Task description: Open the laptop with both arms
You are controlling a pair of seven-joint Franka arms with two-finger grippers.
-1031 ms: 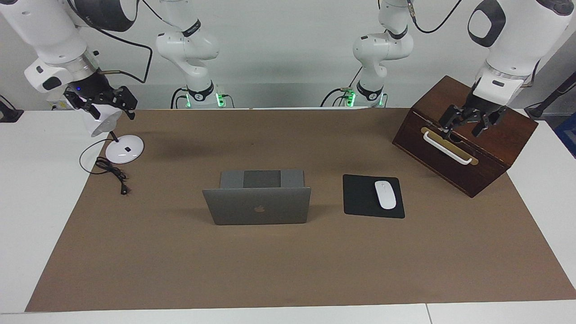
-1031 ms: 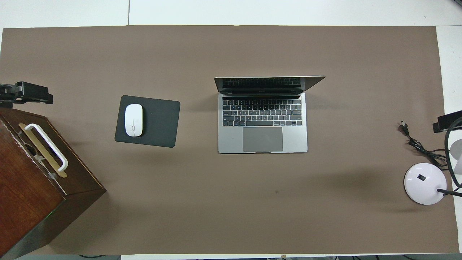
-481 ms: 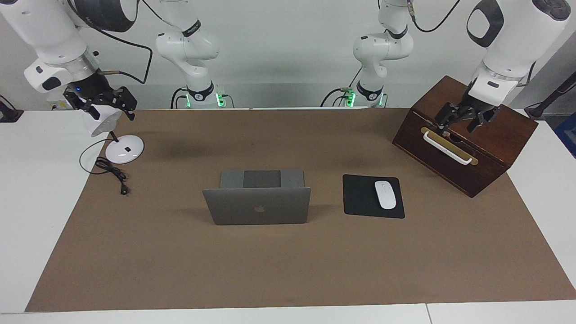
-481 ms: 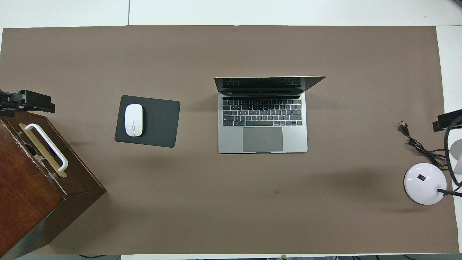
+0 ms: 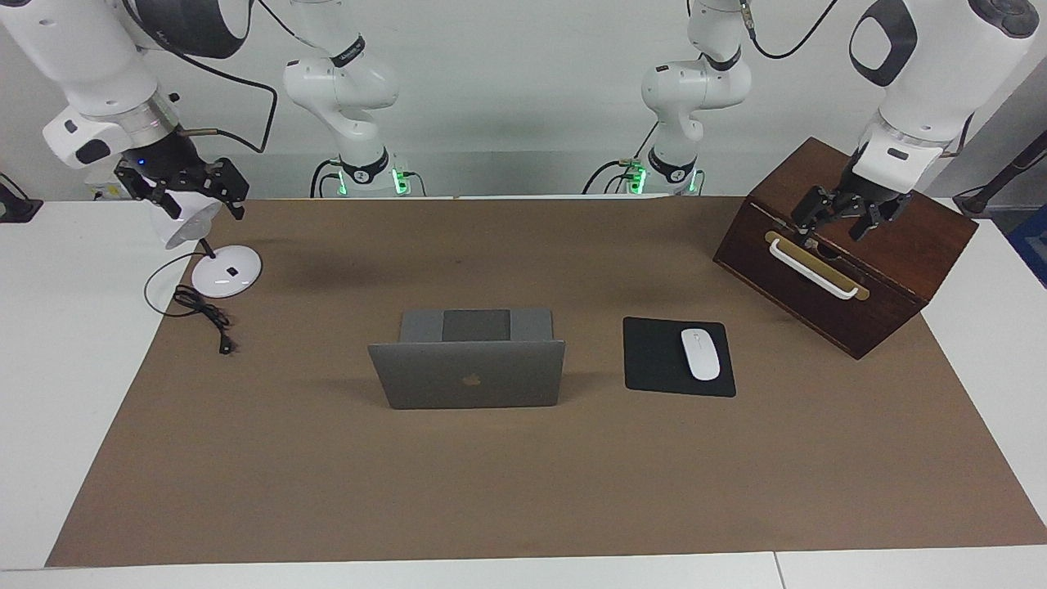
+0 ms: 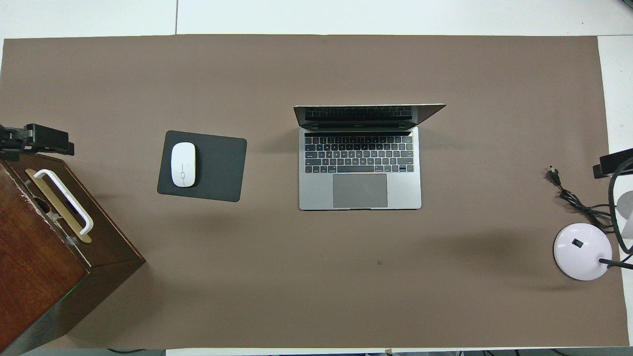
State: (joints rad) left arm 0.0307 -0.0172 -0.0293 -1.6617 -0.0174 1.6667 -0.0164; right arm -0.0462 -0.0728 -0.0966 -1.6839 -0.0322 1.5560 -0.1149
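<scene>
A white counter carries a broad brown mat, with a pale wall at the robots' end. Mid-mat sits the laptop, already open: its lid stands near upright at the edge farther from the robots, the keyboard and trackpad face them, and its long axis runs across the counter from one arm's end to the other. It is thin and silver-grey, with dark keys and a logo on the lid's back. Bare mat lies all around it, widest on the stretch nearer the robots. Beside it, toward the left arm's end, a black mouse pad holds a white mouse; a dark wooden box with a white handle sits at that end. The left tool hangs over the box top, fingers apart, gripping nothing. The right tool hangs over the white desk lamp at the right arm's end; its fingers are apart too.
</scene>
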